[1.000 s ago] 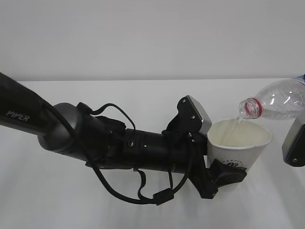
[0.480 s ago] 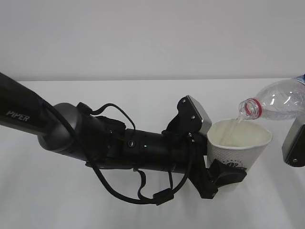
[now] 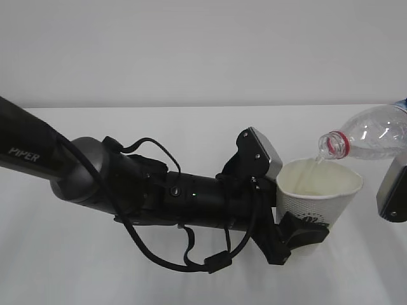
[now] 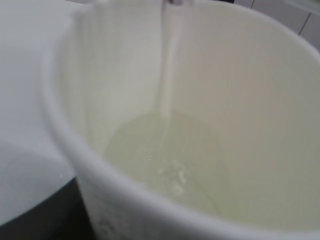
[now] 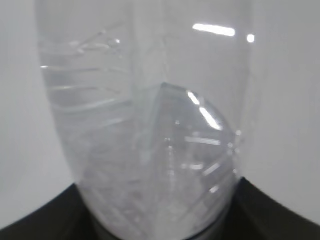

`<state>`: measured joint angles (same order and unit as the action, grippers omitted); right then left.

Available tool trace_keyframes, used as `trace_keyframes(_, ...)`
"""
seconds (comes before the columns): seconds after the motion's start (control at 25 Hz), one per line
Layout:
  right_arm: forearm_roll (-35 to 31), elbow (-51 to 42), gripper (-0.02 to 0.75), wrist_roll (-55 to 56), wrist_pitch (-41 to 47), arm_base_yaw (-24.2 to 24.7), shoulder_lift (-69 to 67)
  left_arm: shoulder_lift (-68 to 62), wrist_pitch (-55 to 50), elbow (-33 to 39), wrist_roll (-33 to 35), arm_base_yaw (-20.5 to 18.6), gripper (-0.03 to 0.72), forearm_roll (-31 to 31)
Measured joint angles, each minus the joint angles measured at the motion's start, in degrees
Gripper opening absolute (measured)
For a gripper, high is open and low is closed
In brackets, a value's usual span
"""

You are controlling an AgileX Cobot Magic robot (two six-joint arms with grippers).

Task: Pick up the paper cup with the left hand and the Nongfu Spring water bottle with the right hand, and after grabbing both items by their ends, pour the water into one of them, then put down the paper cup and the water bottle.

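My left gripper (image 3: 304, 230) is shut on the lower part of the white paper cup (image 3: 319, 190), holding it upright above the table. The Nongfu Spring water bottle (image 3: 375, 132) is tilted mouth-down from the right, its red neck ring just above the cup's rim. A thin stream of water (image 3: 316, 165) runs from it into the cup. In the left wrist view the stream (image 4: 167, 75) falls into a shallow pool of water (image 4: 165, 165) inside the cup (image 4: 65, 135). My right gripper (image 5: 160, 222) is shut on the bottle's clear body (image 5: 150, 125), dark fingers (image 5: 40, 220) on either side.
The white table (image 3: 191, 127) runs back to a pale wall. My thick black left arm marked "PIPER" (image 3: 95, 171) with loose cables (image 3: 191, 260) crosses the left and middle of the exterior view. Only a grey block of the right hand (image 3: 393, 190) shows at the right edge.
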<state>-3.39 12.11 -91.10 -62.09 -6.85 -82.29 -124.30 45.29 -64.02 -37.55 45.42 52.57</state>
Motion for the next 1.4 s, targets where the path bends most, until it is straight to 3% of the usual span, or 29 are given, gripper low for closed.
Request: trace_keyframes(1.4,-0.1,0.0,0.414,-1.1,-0.1,0.0,0.0,0.0,0.0,0.0,0.0,0.0,0.503,0.0)
